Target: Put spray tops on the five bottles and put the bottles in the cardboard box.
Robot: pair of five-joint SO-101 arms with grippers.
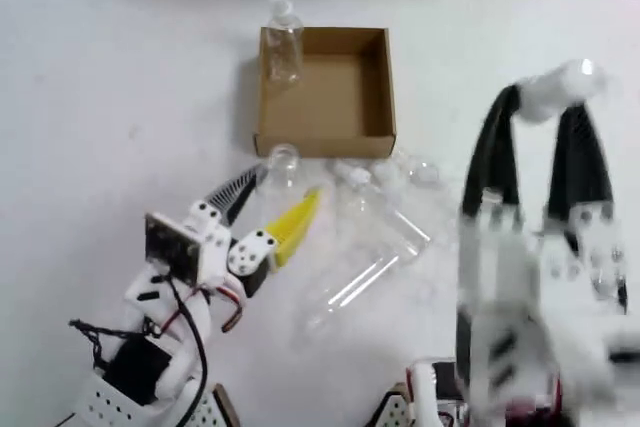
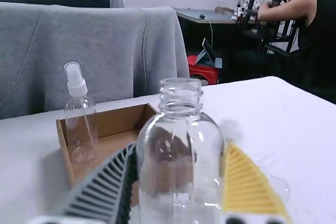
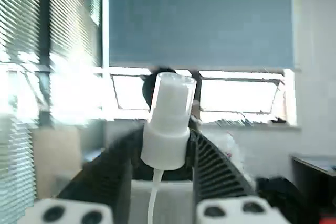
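Note:
An open cardboard box (image 1: 375,97) (image 2: 113,124) sits at the table's far middle. Inside its left side stands a clear bottle (image 1: 283,42) (image 2: 80,114) wearing a white spray top. My left gripper (image 1: 288,182) (image 2: 181,150), with one grey and one yellow finger, is shut on an upright, topless clear bottle (image 1: 283,160) (image 2: 178,161) just in front of the box. On the right my right gripper (image 1: 545,97) (image 3: 168,140) is raised well above the table. It is shut on a white spray top (image 1: 560,85) (image 3: 168,124), tube hanging down.
Several topless clear bottles (image 1: 375,252) lie on the table in front of the box, between the two arms. More small clear pieces (image 1: 415,172) lie near the box's front right corner. Grey chair backs (image 2: 94,51) line the far edge.

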